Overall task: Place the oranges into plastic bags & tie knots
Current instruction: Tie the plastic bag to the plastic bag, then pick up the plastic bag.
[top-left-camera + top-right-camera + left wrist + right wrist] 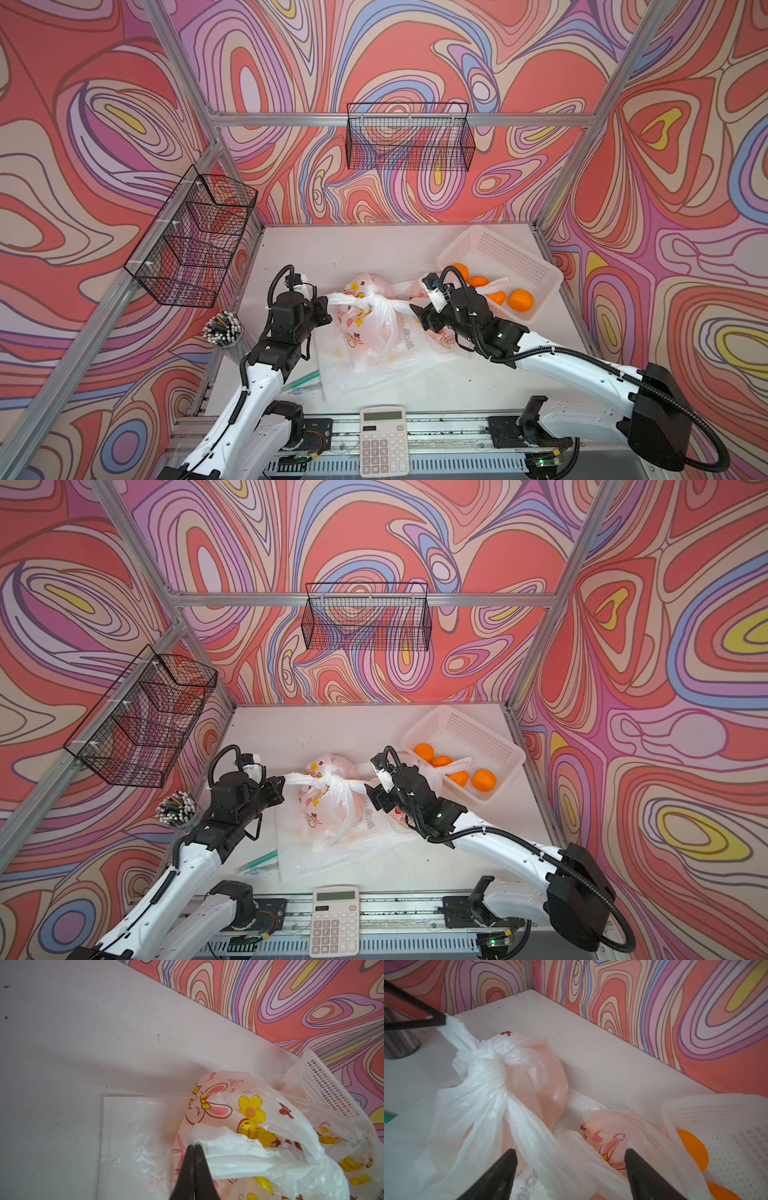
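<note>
The left claw [194, 1146] pinches one handle end of the knotted bag [382, 328] at the middle of the table; the right claw [571, 1154] stands spread around the other end. Four oranges [520, 300] sit inside the basket.

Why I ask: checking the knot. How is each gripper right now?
Left gripper: shut on one bag handle.
Right gripper: open, gripping nothing; the other handle lies between its jaws.

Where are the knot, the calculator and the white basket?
knot [491, 1062]: right wrist view, on the bunched twist.
calculator [382, 449]: a top view, on its keypad.
white basket [509, 257]: a top view, on its bare floor.
</note>
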{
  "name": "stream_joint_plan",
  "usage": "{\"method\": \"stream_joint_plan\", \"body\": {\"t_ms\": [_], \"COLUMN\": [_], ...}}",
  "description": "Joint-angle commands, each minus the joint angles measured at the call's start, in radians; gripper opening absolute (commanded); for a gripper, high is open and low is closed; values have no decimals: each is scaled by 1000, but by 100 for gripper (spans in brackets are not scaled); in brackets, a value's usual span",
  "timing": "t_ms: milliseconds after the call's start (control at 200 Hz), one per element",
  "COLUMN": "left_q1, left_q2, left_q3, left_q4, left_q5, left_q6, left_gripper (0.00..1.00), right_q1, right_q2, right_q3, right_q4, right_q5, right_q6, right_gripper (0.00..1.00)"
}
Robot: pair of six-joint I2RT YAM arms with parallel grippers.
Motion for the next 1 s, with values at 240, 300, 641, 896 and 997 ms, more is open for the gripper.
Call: {"method": "stream_joint_plan", "body": {"t_ms": [240, 300, 641, 896, 997], "left_q1": [8, 8, 11, 73, 122], "left_q2": [0, 0, -9, -36, -44], "left_q3": [35, 36, 50, 33, 6], "left_q4": [37, 36, -12, -41, -30], "left_q5": [27, 24, -38, -71, -36], "left_q6": [-19, -16, 11, 22, 6], "left_gripper": [0, 0, 0, 0, 0], "right_q1": [-3, -3, -7, -34, -48], "right_q2": [286, 320, 301, 272, 254], "right_q3": [235, 259, 253, 233, 210], "right_q4": [-224, -221, -151, -194, -192], "right_q5": [-120, -115, -114, -8, 5], "right_q6": [-293, -304, -308, -255, -228], "right_gripper": [85, 80, 11, 0, 0]}}
